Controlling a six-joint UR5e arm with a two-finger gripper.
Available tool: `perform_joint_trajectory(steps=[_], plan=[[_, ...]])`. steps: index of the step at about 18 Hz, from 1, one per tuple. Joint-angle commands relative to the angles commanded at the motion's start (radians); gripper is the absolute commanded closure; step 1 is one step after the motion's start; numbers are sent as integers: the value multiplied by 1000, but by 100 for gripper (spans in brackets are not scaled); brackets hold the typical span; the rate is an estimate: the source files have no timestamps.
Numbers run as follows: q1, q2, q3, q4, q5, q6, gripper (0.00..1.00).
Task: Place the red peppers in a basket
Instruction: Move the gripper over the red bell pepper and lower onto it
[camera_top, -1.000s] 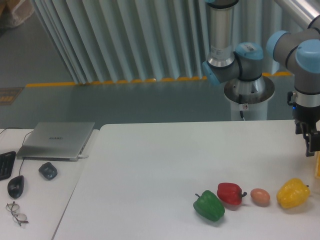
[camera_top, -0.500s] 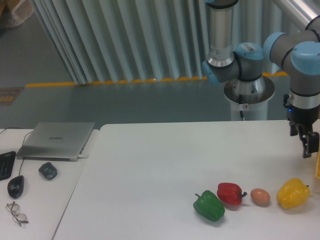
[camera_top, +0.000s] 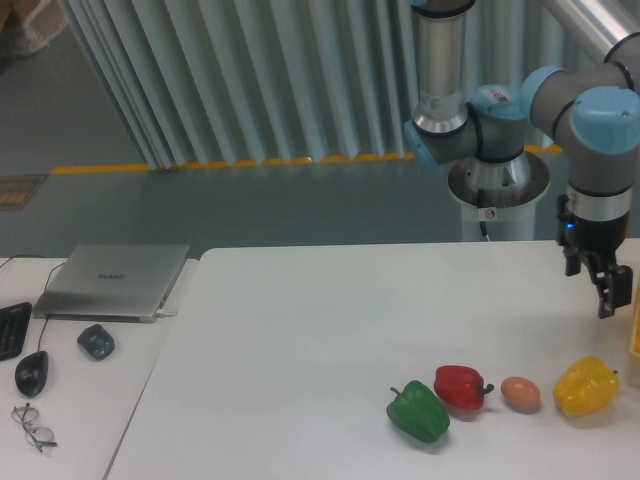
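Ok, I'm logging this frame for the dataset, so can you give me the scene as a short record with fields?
target: red bell pepper, on table, untouched
neighbours: green bell pepper touching its left; brown egg-shaped item to its right; yellow bell pepper further right
basket: yellow strip at right edge
gripper: above table, holding nothing, jaw state unclear

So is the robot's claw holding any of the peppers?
No, nothing is held. The gripper hangs in the air, above the table, and the red pepper lies untouched.
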Motion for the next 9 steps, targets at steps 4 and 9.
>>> perform_joint_trajectory(steps=[4,9], plan=[[-94,-22,8,61,6,-31,0],[-176,-54,43,57,72,151,0]])
